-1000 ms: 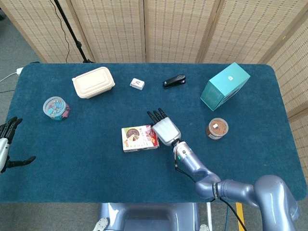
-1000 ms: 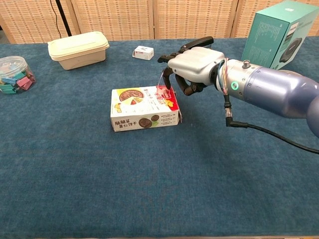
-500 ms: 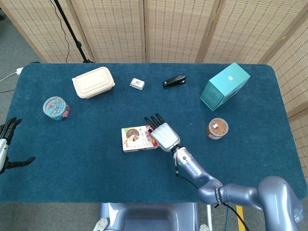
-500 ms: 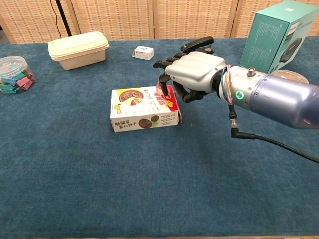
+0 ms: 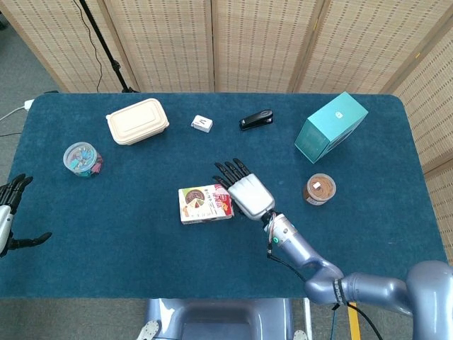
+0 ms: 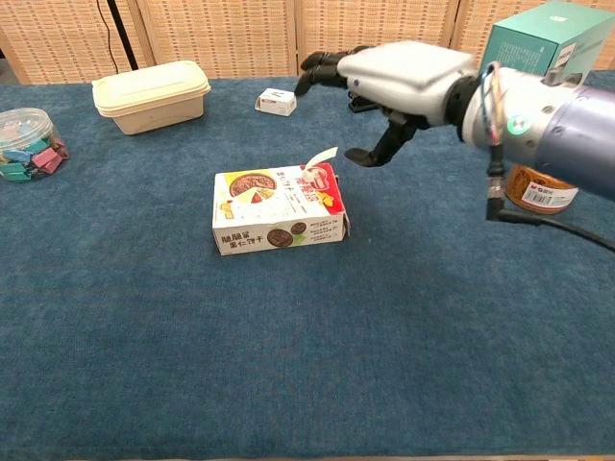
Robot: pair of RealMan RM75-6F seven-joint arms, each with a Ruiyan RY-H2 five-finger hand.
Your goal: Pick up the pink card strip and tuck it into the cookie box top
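pink card strip: one end in cookie box top, free end curling up
handling: I judge it light, floppy; pinch free end
right hand: above box, fingers spread, empty
left hand: far left of box, fingers apart, empty

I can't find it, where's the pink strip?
The pink strip sticks up from the right end of the cookie box, mid-table in the chest view, just left of the open right hand.

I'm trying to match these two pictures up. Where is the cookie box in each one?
Head view: cookie box lies centre, just left of the right hand.
Chest view: cookie box sits centre-left, below the raised hand.
Shared landmark: the beige lidded container.
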